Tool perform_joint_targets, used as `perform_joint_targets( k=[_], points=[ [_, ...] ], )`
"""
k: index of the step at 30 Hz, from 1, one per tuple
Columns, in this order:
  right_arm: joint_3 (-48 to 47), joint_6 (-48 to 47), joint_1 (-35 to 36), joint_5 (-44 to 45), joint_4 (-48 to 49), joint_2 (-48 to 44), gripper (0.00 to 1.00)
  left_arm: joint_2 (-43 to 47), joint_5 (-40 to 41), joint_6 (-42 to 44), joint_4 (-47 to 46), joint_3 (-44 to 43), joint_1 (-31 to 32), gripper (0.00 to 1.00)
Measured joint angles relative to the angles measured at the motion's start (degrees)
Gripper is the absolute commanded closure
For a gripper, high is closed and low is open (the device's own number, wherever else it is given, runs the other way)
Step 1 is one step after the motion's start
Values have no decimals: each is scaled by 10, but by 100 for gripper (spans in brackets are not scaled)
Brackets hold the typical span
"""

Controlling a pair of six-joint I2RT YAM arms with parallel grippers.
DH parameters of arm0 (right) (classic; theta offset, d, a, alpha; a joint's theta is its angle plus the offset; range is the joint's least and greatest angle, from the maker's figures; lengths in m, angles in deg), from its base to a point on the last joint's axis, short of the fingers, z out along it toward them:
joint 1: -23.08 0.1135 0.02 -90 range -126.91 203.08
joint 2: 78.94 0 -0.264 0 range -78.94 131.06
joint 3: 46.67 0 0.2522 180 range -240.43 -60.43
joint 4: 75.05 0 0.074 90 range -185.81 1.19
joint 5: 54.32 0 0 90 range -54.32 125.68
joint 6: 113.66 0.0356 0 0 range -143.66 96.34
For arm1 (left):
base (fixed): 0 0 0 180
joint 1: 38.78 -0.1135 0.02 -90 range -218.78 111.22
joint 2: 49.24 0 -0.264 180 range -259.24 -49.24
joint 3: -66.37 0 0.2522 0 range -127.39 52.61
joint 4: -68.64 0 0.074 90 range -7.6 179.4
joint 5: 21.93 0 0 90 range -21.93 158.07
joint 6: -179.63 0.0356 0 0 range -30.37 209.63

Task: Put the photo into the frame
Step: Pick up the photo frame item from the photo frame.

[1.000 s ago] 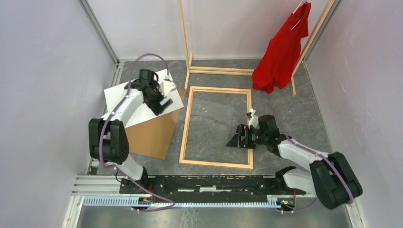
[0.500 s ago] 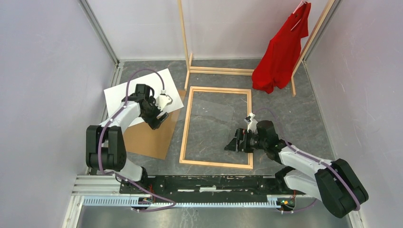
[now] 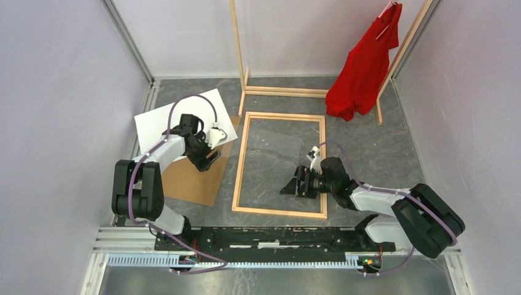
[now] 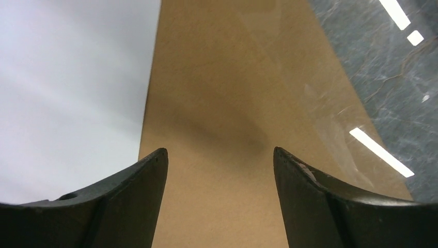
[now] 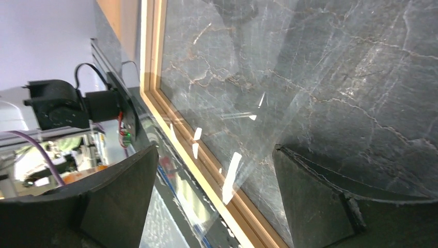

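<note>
While the left arm folds at the elbow and tips the left gripper [image 4: 219,155] down over the brown backing board [image 3: 190,178], jaws apart and empty, the right arm reaches low toward the table's [image 3: 393,160] middle. The right gripper [image 3: 289,187] is spread too, holding nothing, just above the clear pane [image 3: 276,153]. I count two arms, one board, one pane and one frame [image 3: 239,160], flat at the centre. One photo [image 3: 160,126] lies white side up near the far left corner, overlapping the board. One red shirt [image 3: 365,61] hangs at the far right.
</note>
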Motion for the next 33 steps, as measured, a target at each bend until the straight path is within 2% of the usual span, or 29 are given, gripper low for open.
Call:
perform_joint_targets(
  k=[5, 11, 19, 25, 30, 33],
  points=[
    [32, 54, 0, -4, 102, 26, 10, -18, -4, -1, -17, 14, 26, 22],
    [88, 114, 0, -1, 226, 44, 10, -23, -12, -9, -17, 13, 28, 22],
    [133, 217, 0, -2, 416, 136, 13, -28, -17, -16, -20, 8, 56, 23],
    [137, 269, 8, 2, 506, 179, 25, -34, -16, -24, -20, 2, 69, 24],
    [124, 287, 13, 3, 537, 175, 38, -34, -13, -27, -18, 0, 71, 24],
    [104, 267, 14, 7, 507, 141, 52, -34, -14, -27, -16, -2, 72, 24]
  ],
)
